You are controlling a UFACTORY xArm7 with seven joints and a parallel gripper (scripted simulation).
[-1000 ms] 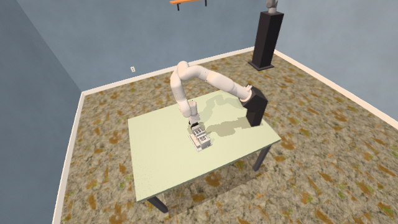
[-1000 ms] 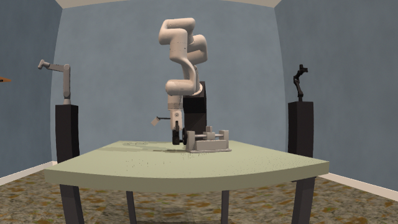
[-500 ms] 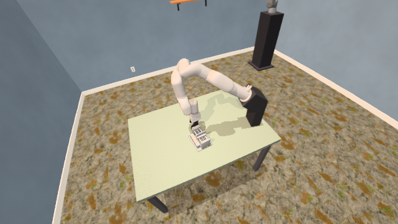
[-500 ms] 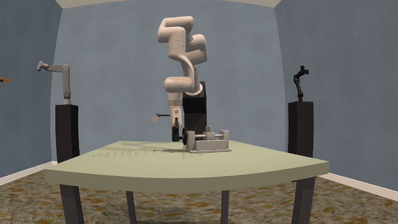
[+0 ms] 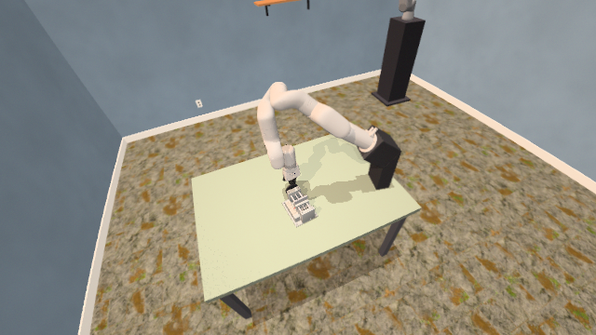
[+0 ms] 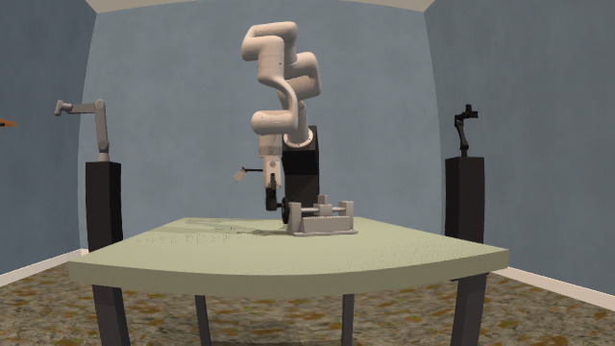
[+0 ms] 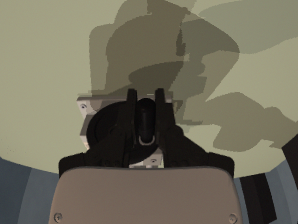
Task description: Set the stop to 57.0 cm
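A small grey slide fixture (image 6: 322, 219) stands on the pale green table, with a screw rod, a grey stop block (image 6: 325, 207) on it and a black handwheel (image 6: 283, 210) at its left end. It also shows in the top view (image 5: 300, 207). My gripper (image 6: 271, 204) hangs straight down at the left end and is shut on the handwheel's crank handle. In the wrist view the black fingers close on the dark handle above the round black wheel (image 7: 109, 139). The scale reading is too small to tell.
The arm's black base pedestal (image 6: 301, 173) stands right behind the fixture. Two black pillars (image 6: 103, 204) (image 6: 464, 197) with other robot arms stand off the table on either side. The table edge lies well in front of the fixture.
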